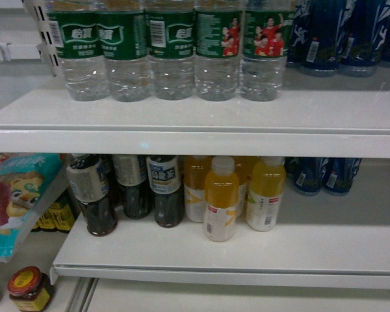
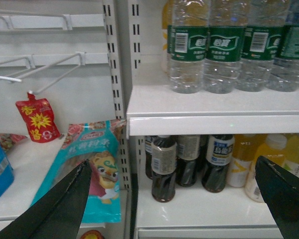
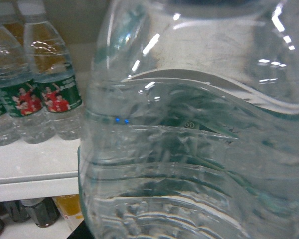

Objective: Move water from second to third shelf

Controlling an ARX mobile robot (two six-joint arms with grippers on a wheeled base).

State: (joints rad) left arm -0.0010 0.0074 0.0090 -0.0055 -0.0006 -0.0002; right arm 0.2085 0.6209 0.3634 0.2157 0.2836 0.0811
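A clear ribbed water bottle (image 3: pixel 189 149) fills the right wrist view, very close to the camera. It hangs in front of the shelf edge, at about the board's level. My right gripper is shut on it, and the bottle hides the fingers. Several more water bottles (image 1: pixel 171 52) with green labels stand in a row on the upper white shelf (image 1: pixel 182 120); they also show in the left wrist view (image 2: pixel 224 50) and the right wrist view (image 3: pixel 52 99). My left gripper (image 2: pixel 173 162) is open wide with nothing between its black fingers (image 2: pixel 60 209). Neither gripper shows in the head view.
The lower shelf (image 1: pixel 247 253) carries dark tea bottles (image 1: pixel 133 188), yellow juice bottles (image 1: pixel 221 198) and blue bottles (image 1: pixel 325 175). More blue bottles (image 1: pixel 338 36) stand right of the water row. A teal snack bag (image 1: pixel 16 195), a red pouch (image 2: pixel 37 119) and a jar (image 1: pixel 29 289) are in the left bay.
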